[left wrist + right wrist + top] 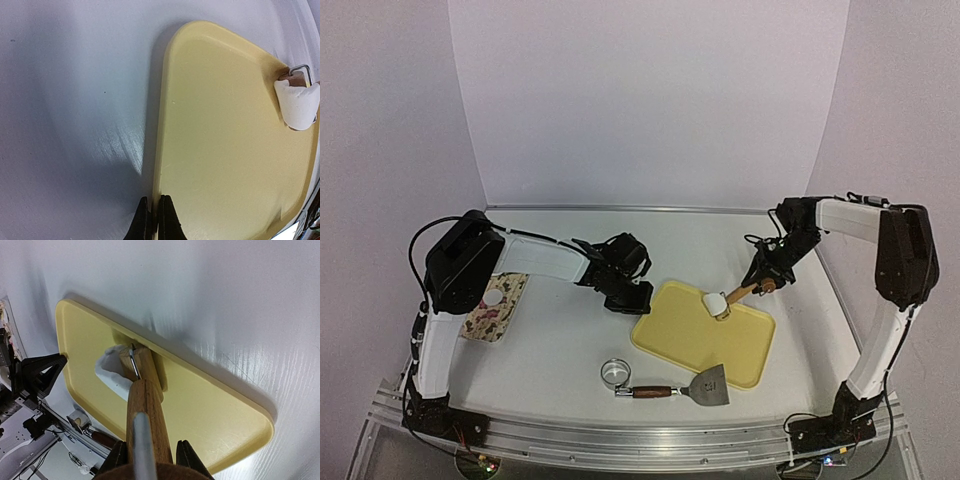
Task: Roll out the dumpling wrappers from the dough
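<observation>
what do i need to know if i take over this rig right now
Left gripper: shut on the yellow tray's left rim, steadying it.
Right gripper: shut on the wooden roller's handle, its head against the dough at the tray's far edge.
Done: one white disc lies on the patterned mat, likely a wrapper.
Left: the dough is only partly flattened and clings around the roller's head; ring cutter and scraper lie by the tray's near edge.
</observation>
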### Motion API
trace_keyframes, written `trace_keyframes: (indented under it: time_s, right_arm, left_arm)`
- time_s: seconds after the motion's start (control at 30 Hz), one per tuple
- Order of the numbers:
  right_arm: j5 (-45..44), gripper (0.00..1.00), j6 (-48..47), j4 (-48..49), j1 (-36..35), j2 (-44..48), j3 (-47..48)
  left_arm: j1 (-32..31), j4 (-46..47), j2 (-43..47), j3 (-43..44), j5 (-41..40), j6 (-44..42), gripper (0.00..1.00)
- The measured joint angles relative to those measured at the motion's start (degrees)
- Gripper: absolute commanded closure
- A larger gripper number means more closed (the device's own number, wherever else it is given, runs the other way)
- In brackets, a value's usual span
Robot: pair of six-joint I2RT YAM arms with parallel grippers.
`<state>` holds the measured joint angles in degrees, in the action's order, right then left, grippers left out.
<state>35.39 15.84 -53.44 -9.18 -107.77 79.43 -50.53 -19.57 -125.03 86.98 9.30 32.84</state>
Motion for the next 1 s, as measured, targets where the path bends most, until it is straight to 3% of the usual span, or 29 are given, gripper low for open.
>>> trace_keyframes:
  time_s: [0.43,0.67,1.0]
  right_arm:
    - [-4.32,1.00,-1.95,-5.07,0.85,2.45,0.80]
    - [-12.93,1.00,-2.76,-8.86,1.00,3.87,4.06]
    - [-14.29,1.00,-1.62,-12.07,-5.54,9.63,12.37]
  left_arm:
    - [0.21,0.77,0.02,-0.33,0.55,-0.33,1.00]
    - [1.76,1.09,0.02,-0.50,1.06,-0.90,1.00]
    - [2.87,1.39,0.12,-0.75,1.24,-1.39,1.00]
